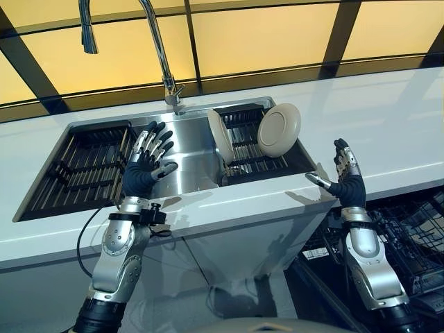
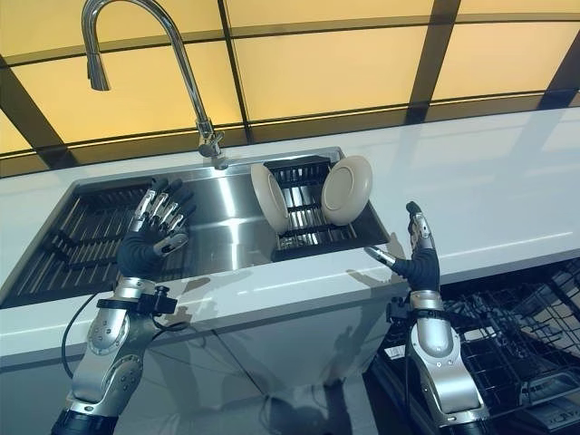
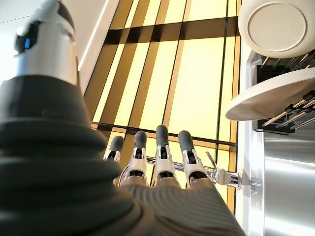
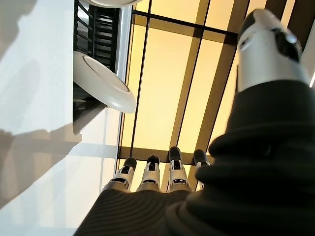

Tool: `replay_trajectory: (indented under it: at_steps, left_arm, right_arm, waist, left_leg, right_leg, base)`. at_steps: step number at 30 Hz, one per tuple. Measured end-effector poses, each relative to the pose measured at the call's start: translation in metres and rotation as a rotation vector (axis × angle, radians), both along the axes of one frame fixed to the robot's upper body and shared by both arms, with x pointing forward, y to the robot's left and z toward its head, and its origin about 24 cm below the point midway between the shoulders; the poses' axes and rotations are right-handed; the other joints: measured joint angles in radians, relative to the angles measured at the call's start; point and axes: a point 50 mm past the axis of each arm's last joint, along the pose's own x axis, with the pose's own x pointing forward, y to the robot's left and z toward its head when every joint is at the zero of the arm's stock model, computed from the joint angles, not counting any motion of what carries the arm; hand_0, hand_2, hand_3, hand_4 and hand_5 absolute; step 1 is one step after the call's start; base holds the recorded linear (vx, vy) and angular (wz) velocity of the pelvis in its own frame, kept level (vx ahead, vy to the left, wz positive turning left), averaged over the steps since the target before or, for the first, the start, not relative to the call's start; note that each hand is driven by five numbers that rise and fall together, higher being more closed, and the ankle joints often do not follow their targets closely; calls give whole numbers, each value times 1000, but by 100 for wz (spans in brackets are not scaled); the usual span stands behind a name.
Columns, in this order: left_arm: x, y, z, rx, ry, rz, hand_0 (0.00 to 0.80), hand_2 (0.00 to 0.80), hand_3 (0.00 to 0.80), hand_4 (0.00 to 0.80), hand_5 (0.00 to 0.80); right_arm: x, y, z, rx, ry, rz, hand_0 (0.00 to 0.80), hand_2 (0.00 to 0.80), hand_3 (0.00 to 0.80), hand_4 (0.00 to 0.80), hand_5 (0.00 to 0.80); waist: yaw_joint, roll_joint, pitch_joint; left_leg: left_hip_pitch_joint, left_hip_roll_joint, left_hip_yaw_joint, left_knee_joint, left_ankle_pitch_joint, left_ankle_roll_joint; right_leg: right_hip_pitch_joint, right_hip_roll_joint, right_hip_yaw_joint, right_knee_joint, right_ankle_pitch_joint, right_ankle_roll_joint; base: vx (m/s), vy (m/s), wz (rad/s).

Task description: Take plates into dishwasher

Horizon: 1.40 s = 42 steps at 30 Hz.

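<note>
Two cream plates stand on edge in the black rack at the right side of the steel sink: one nearly edge-on, one with its underside toward me. They also show in the left wrist view and the right wrist view. My left hand is open, fingers straight, raised over the sink's front edge, left of the plates. My right hand is open, held upright above the counter right of the plates. Neither hand touches a plate.
A tall chrome faucet rises behind the sink. A second black rack fills the sink's left side. The white counter runs to the right. The open dishwasher's dark rack sits below at the lower right.
</note>
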Motion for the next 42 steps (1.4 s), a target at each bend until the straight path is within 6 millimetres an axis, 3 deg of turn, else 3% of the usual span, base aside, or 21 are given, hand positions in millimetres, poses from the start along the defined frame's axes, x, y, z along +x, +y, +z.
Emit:
replay_trajectory:
  at_steps: [11,26,34,42]
  left_arm:
    - [1,-1,0,5,1,-5,0,0,0,0,0]
    - [6,-2,5,10,-6,-15,0,0,0,0,0]
    - [18,-8,6,26,4,-41,0,0,0,0,0]
    - [24,-9,5,60,27,-69,0,0,0,0,0]
  right_arm:
    - [1,0,3,-4,-14,2,0,0,0,0,0]
    - [19,-13,44,-156,-146,11,0,0,0,0,0]
    - [43,-23,75,-359,-181,-46,0,0,0,0,0]
    - [78,-45,139,-792,-245,-229,0,0,0,0,0]
  waist:
    - [1,0,0]
    - [3,0,0]
    - [8,-5,1]
    - [37,-24,4]
  left_leg:
    - [0,0,0,0,0,0]
    - [1,0,-3,0,1,0]
    - [1,-2,-20,2,6,0]
    - [5,-5,-36,1,10,0]
  right_leg:
    - [0,0,0,0,0,0]
    - [2,0,-3,0,3,-4]
    - [7,-2,-20,0,3,-4]
    - [18,-5,-38,-1,2,-3]
  base:
    - [0,0,0]
    - [-2,0,0]
    - [5,6,6]
    - [56,7,7]
